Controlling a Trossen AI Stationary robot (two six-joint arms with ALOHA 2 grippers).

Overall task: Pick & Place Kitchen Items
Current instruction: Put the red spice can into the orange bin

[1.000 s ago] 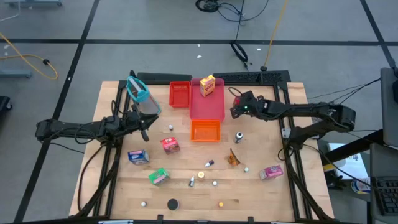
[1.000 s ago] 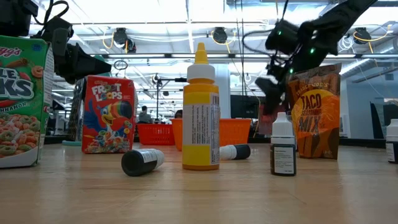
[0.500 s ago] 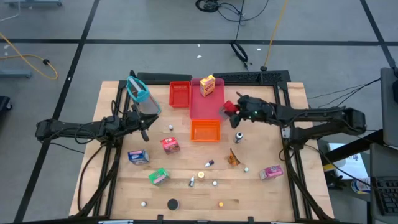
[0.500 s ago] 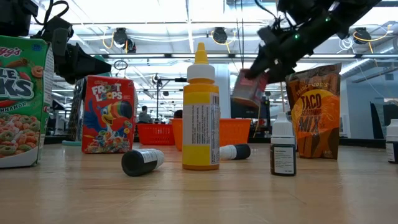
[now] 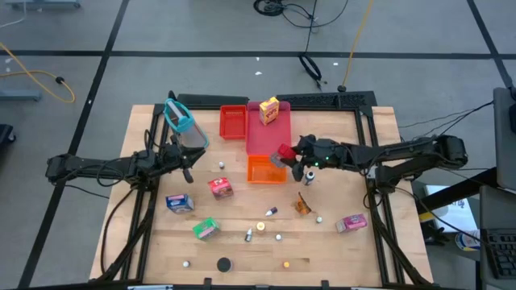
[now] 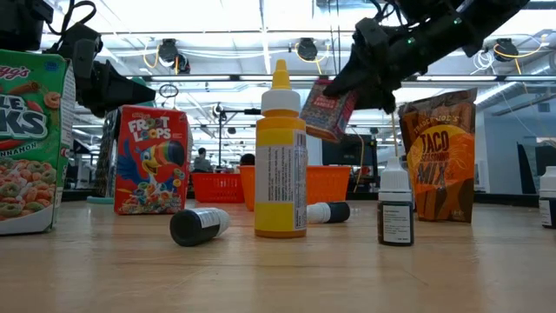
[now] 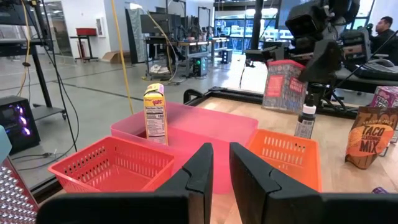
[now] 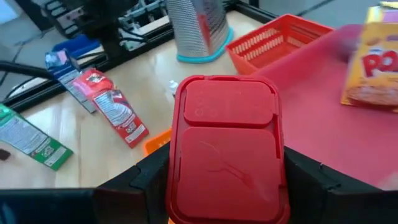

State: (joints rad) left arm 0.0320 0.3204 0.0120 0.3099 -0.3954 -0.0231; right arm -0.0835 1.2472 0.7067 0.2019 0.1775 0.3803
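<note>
Bare wood beside orange tray, small bottle blocking right

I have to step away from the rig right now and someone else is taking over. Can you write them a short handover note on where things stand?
Right gripper: shut on a small red box, held in the air at the near right corner of the pink rectangular tray, by the orange tray.
Left gripper: shut, empty, waiting at the table's left beside the teal-framed mesh basket.
Done: one yellow-orange box stands in the pink tray.
Left: the red tray and the orange tray look empty. The Froot Loops box, blue packet, green box, taco mix pouch, pink packet and small bottles are on the table.
</note>
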